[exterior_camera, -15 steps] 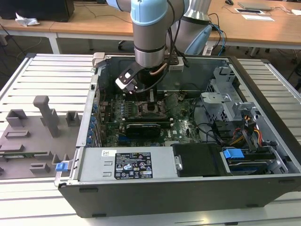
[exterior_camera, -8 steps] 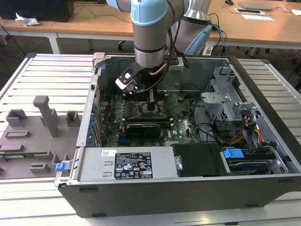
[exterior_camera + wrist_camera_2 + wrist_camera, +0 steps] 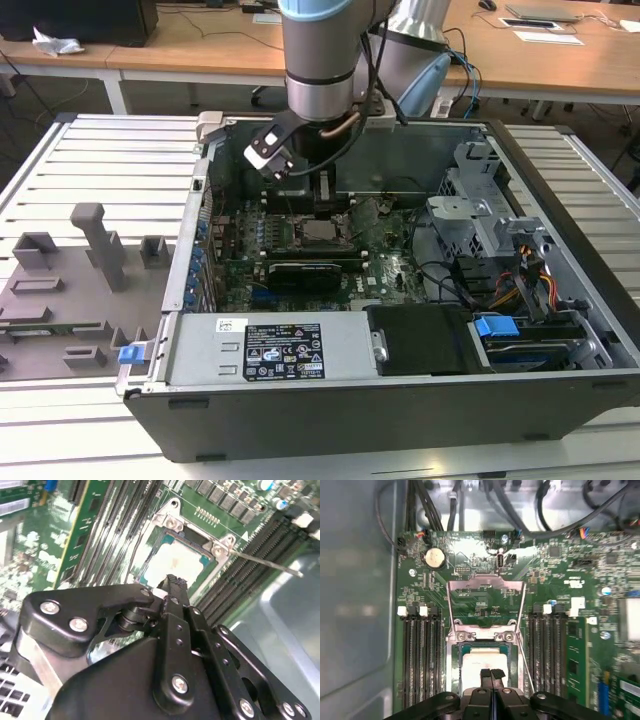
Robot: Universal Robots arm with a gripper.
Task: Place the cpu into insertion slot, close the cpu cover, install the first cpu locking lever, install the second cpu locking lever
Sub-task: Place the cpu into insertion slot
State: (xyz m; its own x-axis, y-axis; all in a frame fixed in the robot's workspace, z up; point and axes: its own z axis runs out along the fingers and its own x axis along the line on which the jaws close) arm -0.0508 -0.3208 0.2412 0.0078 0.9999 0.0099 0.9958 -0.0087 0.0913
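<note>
The cpu (image 3: 481, 658), its pale metal face up, lies flat in the insertion slot (image 3: 453, 666) on the green motherboard; in the second wrist view the cpu (image 3: 176, 562) sits inside the slot's metal rim (image 3: 172, 522). The cpu cover (image 3: 486, 586) is swung open past the slot, and the board shows through its window. A thin locking lever (image 3: 525, 655) stands free beside the slot, and it shows as a lever (image 3: 265, 562) in the second wrist view too. My gripper (image 3: 491, 674) is shut with nothing between its fingers, just above the cpu. In the exterior view the gripper (image 3: 325, 200) hangs over the slot (image 3: 320, 233).
Black memory slots (image 3: 420, 655) flank the socket on both sides. A long black expansion card (image 3: 310, 270) lies in front of it, then the power supply (image 3: 270, 350). A drive cage (image 3: 500, 230) with cables fills the exterior view's right. A grey fixture tray (image 3: 60, 290) lies outside the case.
</note>
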